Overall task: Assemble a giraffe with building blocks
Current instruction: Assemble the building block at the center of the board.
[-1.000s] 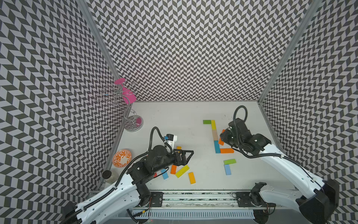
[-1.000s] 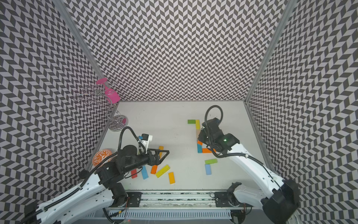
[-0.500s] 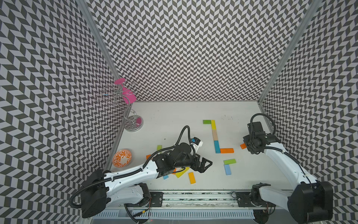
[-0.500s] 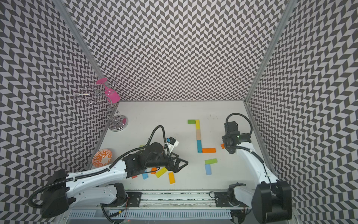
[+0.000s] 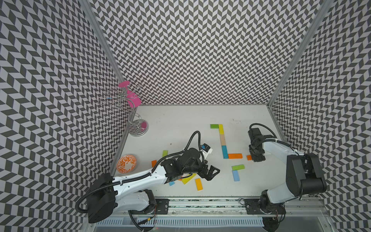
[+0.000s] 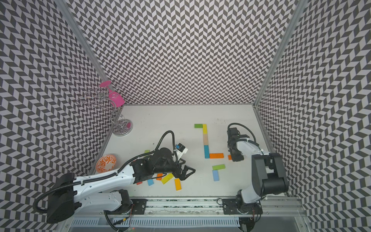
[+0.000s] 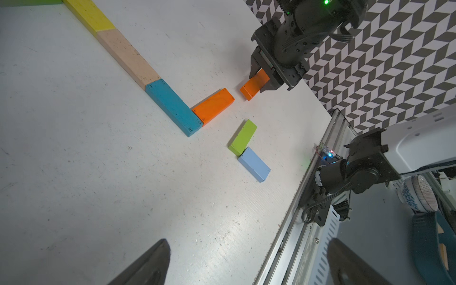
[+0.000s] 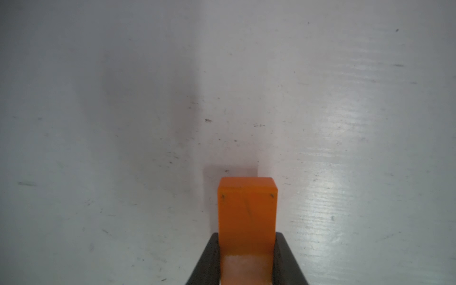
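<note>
**Held piece.** The held orange block (image 8: 246, 212) is clamped between the two black fingers (image 8: 209, 259) of the right gripper (image 7: 262, 82), one finger on each long side. Roughly half its length projects past the tips. In a top view the free end points to 9 o'clock. It sits low over the table (image 5: 180, 124) with a shadow directly under it. Contact cannot be confirmed.

**Position.** The held block lies at 3 o'clock of the flat orange block (image 5: 235, 156), roughly in line with it and separated by a small gap. That flat block butts the near end of the blue block (image 5: 224, 152). From there the tan block (image 5: 222, 139) and the yellow block (image 5: 221, 129) run end to end toward 12 o'clock. A green block (image 5: 214, 126) sits at 9 o'clock of the far end.

**Right arm.** It rises from the front rail at 5 o'clock, the forearm reaches toward 11 o'clock, and the wrist is bent steeply down.

**Left arm.** It lies low, stretched from 7 o'clock toward 2 o'clock. The left gripper (image 5: 211, 173) has its fingers spread wide with nothing between them. An amber block (image 5: 198, 184) lies flat at its 7 o'clock. The lime block (image 5: 238, 167) and pale blue block (image 5: 235, 175) lie at its 3 o'clock, touching at a corner.
</note>
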Tool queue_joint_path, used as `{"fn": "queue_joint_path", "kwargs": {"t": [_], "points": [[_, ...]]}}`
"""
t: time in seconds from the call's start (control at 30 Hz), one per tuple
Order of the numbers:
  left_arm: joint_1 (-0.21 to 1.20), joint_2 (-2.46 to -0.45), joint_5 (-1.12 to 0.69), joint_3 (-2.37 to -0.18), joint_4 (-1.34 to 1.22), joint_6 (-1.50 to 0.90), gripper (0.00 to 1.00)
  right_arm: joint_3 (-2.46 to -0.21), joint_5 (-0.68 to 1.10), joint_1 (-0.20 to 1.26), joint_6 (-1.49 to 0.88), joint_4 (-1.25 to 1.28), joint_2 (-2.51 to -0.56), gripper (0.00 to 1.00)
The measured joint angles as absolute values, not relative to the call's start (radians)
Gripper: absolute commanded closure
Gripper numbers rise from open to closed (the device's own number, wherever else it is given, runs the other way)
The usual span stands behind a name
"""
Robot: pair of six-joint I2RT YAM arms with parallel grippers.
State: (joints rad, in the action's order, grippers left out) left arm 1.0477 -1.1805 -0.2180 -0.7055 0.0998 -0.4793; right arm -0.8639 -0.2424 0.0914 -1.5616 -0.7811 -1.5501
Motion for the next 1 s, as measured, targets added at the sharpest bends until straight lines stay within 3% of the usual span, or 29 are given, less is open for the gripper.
{"fn": "queue_joint_path", "kwargs": {"t": [0.17, 0.47, 0.77, 1.0], "points": [[1.048, -1.180, -0.213, -0.706, 0.100, -0.464, 0.00, -0.886, -0.236, 0.090, -1.591, -0.774, -1.586, 0.68], [1.047, -1.150, -0.197, -0.706, 0.106, -0.458, 0.00, -0.929, -0.226, 0.089, -1.616, -0.759, -1.653, 0.49], [1.039, -1.135, -0.190, -0.706, 0.110, -0.453, 0.00, -0.928, -0.200, 0.101, -1.633, -0.745, -1.651, 0.74], [1.030, -1.114, -0.178, -0.706, 0.125, -0.443, 0.00, -0.928, -0.200, 0.131, -1.659, -0.728, -1.650, 0.76]]}}
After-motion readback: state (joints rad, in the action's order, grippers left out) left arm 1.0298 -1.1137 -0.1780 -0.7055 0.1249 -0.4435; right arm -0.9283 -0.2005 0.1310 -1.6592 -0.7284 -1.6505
